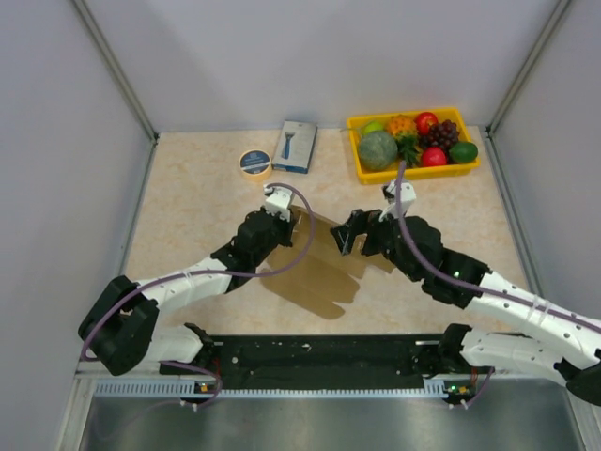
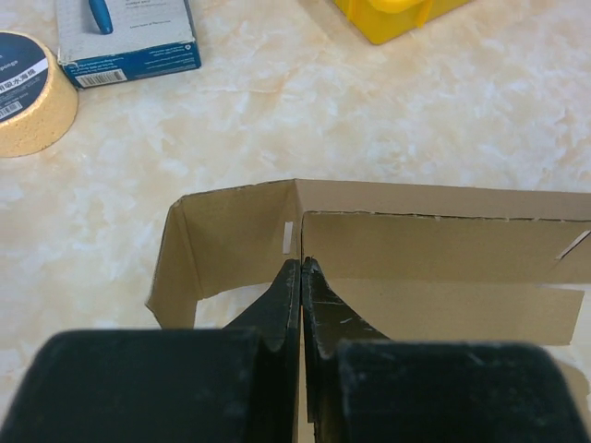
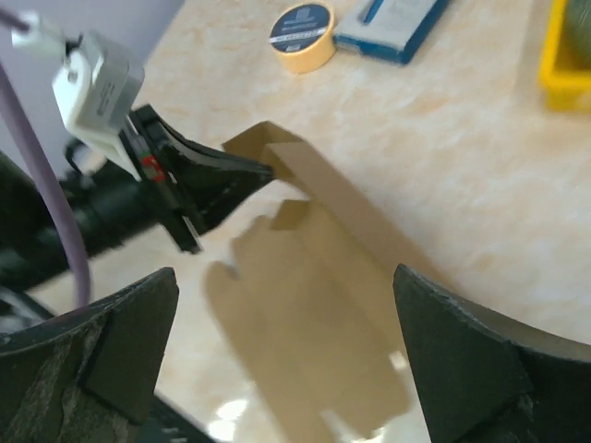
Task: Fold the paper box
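Note:
The paper box [image 1: 319,268] is a brown cardboard blank lying mid-table, with one long wall [image 2: 443,245] and an end flap [image 2: 175,268] standing up. My left gripper [image 1: 287,218] is shut on the upright cardboard at the corner crease, a thin sheet pinched between its black fingers [image 2: 288,305]. In the left wrist view its tips [image 2: 302,265] meet at the wall. My right gripper [image 1: 346,237] hovers open over the right end of the box. Its fingers [image 3: 129,341] spread wide above the flat panel [image 3: 314,314], holding nothing.
A roll of tape [image 1: 254,163] and a small blue-and-white printed box [image 1: 296,146] lie at the back centre. At the back right a yellow tray [image 1: 418,173] holds fruit. Grey walls close in the table on the left, right and back.

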